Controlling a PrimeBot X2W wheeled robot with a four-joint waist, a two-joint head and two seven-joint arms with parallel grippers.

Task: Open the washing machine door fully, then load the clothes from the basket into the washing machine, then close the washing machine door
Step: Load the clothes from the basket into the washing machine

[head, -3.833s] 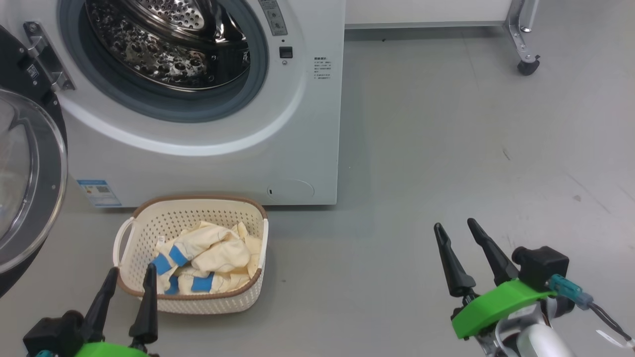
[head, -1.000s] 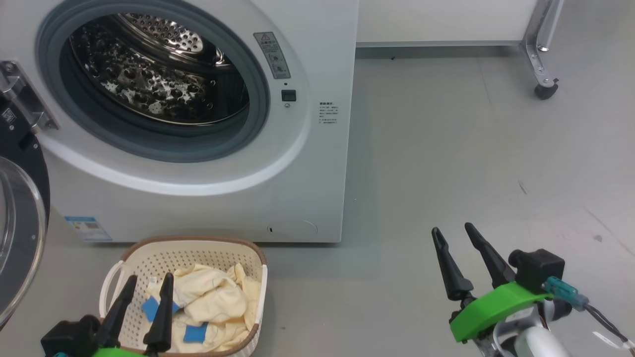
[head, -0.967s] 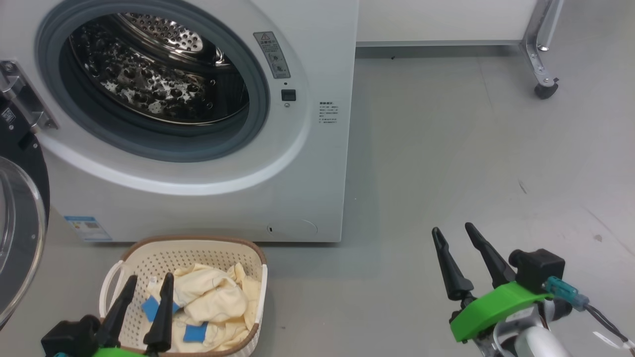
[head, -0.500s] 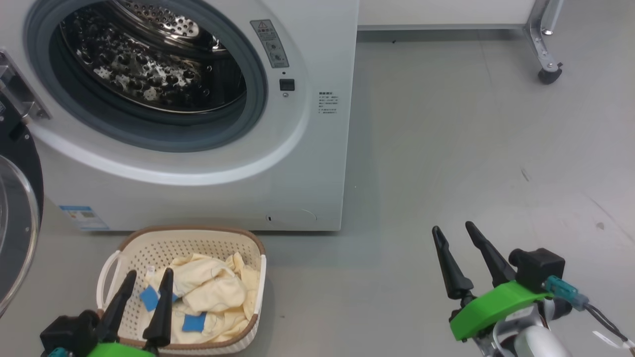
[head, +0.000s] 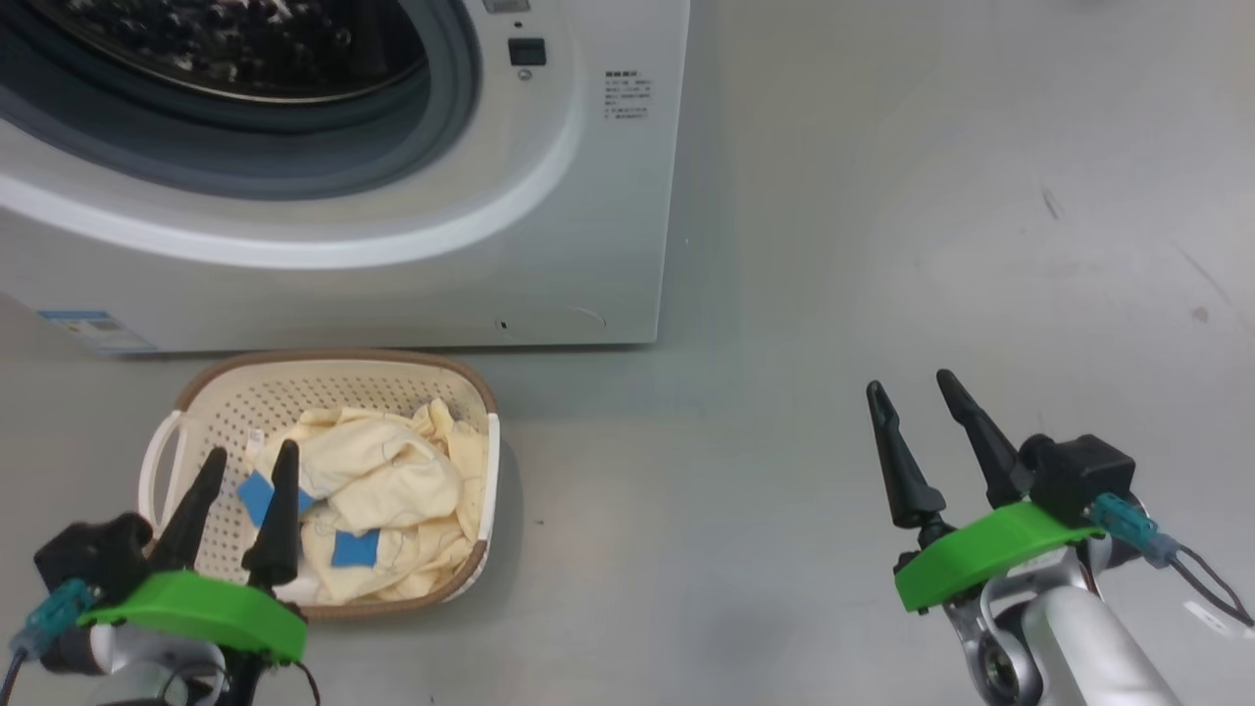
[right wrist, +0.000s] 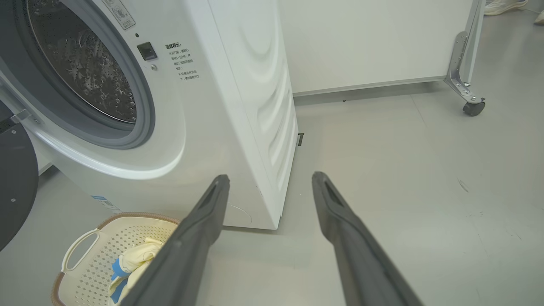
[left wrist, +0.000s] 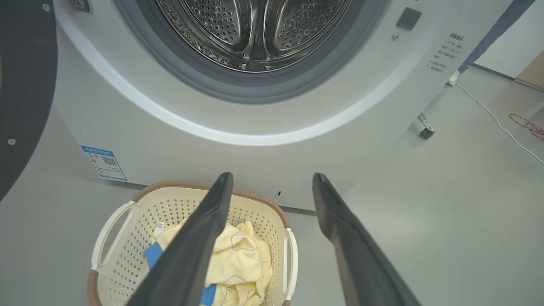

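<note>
Floor (head: pixel 784 294) rises as my head dips; basket (head: pixel 186 392) now whole, clothes (head: pixel 392 480) reachable; left fingers (head: pixel 279 510), right fingers (head: pixel 897 461) spread.

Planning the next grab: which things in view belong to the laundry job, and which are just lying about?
Job:
- big white front-loading washing machine
- its round black-rimmed door
- cream perforated plastic basket
- pale yellow fabric clothes with blue patches

Lying about:
- silvery metal leg with black caster
- thin white floor cable
</note>
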